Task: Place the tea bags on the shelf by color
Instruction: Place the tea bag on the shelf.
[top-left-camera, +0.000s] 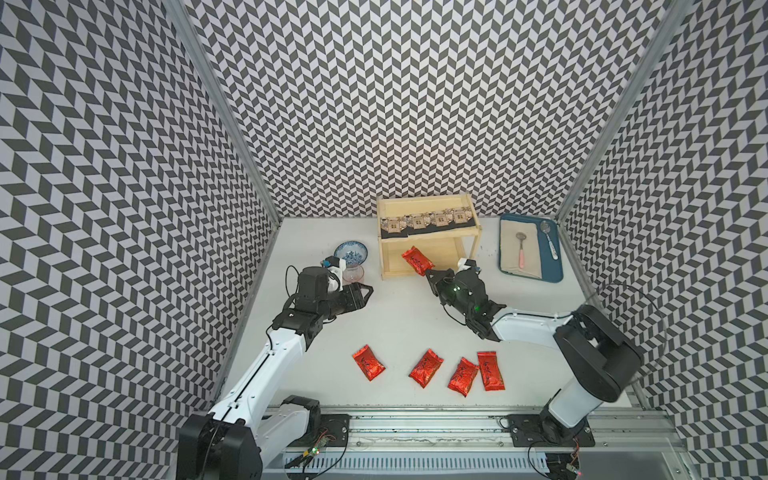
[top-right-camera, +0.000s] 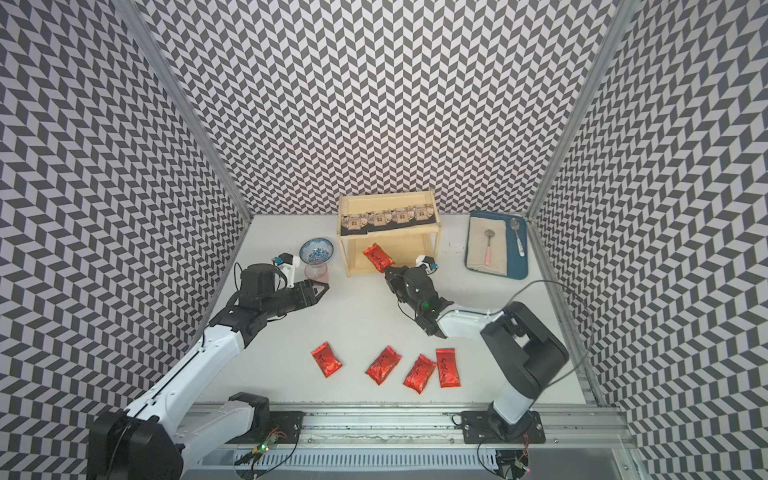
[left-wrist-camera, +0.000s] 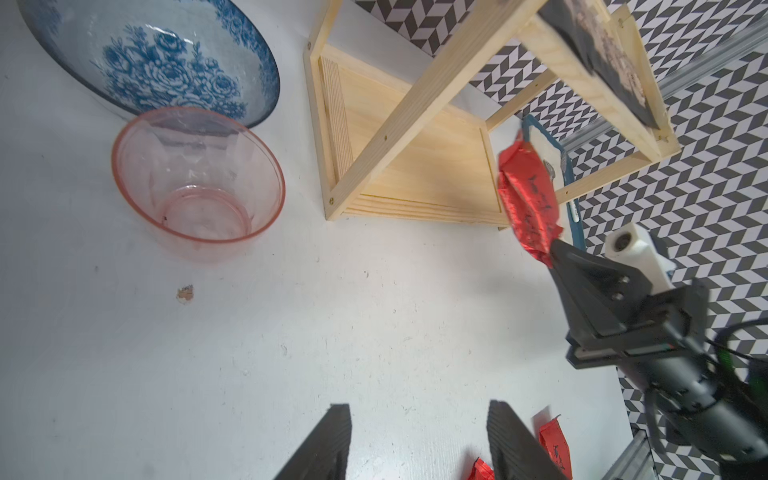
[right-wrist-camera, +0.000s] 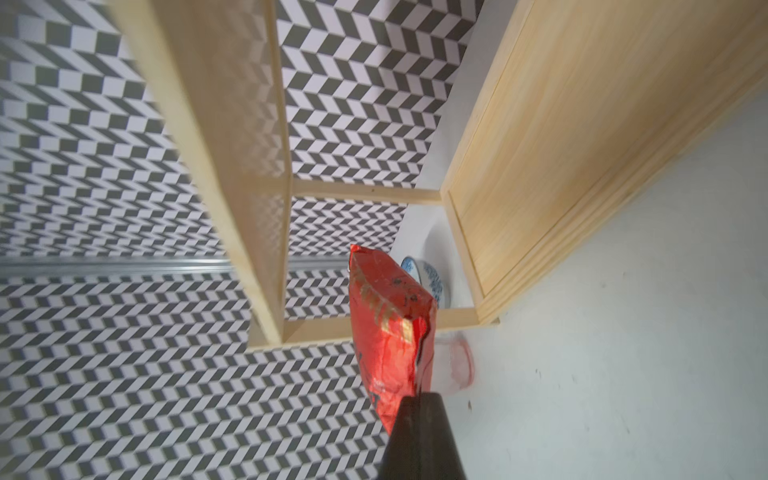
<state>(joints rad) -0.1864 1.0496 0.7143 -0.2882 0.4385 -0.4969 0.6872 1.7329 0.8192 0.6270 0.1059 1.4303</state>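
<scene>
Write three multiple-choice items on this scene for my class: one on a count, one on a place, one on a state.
1. How many red tea bags lie on the table?
A two; B four; C six.

2. Where are the black tea bags?
A on the top tier of the shelf; B on its lower tier; C on the table.

3. What state is the right gripper in?
A open and empty; B shut on a red tea bag; C shut on a black tea bag.

Answers:
1 B: both top views show four in a loose row near the arms' bases.
2 A: all four sit in a row on the top board.
3 B: its jaws pinch one end of the pouch, as the right wrist view shows.
</scene>
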